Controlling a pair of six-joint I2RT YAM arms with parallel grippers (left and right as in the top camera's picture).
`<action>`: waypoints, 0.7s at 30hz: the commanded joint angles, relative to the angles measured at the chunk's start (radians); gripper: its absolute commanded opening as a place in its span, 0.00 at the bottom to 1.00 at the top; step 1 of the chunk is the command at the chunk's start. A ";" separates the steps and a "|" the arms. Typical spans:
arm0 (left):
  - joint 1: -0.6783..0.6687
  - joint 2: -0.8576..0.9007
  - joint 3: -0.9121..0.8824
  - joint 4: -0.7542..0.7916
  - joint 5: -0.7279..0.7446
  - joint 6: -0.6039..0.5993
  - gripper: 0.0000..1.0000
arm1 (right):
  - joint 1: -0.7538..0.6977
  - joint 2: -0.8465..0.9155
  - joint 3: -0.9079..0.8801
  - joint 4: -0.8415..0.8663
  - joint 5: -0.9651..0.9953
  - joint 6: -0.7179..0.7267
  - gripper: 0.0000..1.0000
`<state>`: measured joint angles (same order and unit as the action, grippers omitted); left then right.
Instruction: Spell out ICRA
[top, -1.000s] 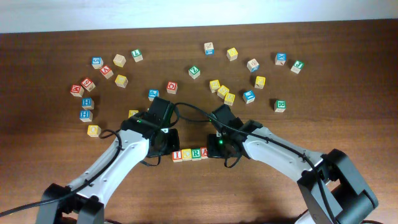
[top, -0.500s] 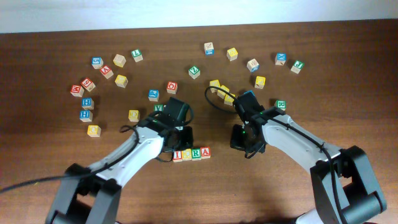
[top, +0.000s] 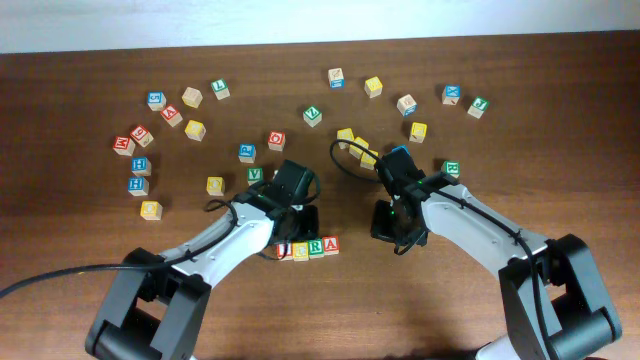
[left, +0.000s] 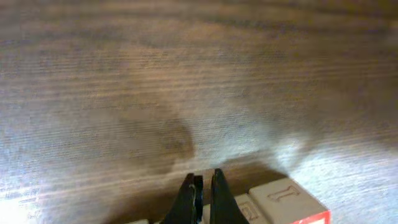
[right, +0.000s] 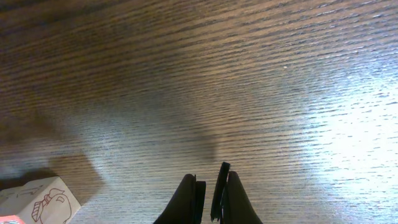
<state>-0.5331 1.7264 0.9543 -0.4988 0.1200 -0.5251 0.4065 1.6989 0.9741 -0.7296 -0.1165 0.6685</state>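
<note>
The word is laid out near the front middle of the desk (top: 560, 170): the I cube (top: 285, 251), C cube (top: 300, 249), R cube (top: 315, 247) and A cube (top: 329, 245) sit side by side in one short row, faces up and touching or nearly so. The row climbs slightly toward the A end. Read from the front edge the order is right, so the spelling looks done or all but done, with only squaring up left

The left pincer (left: 203, 186) is pressed together with nothing between its fingers. Its tips hang low over the wood just behind the C and R cubes, at the middle of the row. Closed tips make a narrow, stiff point, which suits nudging a cube into line better than lifting it, and that is probably why it is held so. Whether it touches either cube I cannot tell

The right pincer (right: 210, 183) is also closed on nothing, low over bare wood and apart from the A end. A pale cube face with a line drawing shows at the lower left corner of its wrist view, most likely the A cube's side. Standing off like this keeps it from knocking the finished end

The spare cubes (top: 373, 86) are scattered across the far half of the desk, well apart from the row, so none of them can be misread as part of the word
</note>
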 joint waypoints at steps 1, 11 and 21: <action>-0.001 0.009 0.010 0.021 0.015 -0.013 0.00 | -0.001 -0.017 -0.010 0.000 0.017 -0.010 0.04; -0.004 0.009 0.010 0.094 0.148 -0.013 0.00 | -0.001 -0.008 -0.010 0.003 0.016 -0.010 0.04; -0.030 0.009 0.010 0.086 0.185 -0.012 0.00 | -0.001 -0.008 -0.010 0.003 0.017 -0.010 0.04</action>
<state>-0.5602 1.7264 0.9543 -0.4091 0.2817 -0.5289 0.4065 1.6989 0.9741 -0.7292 -0.1162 0.6693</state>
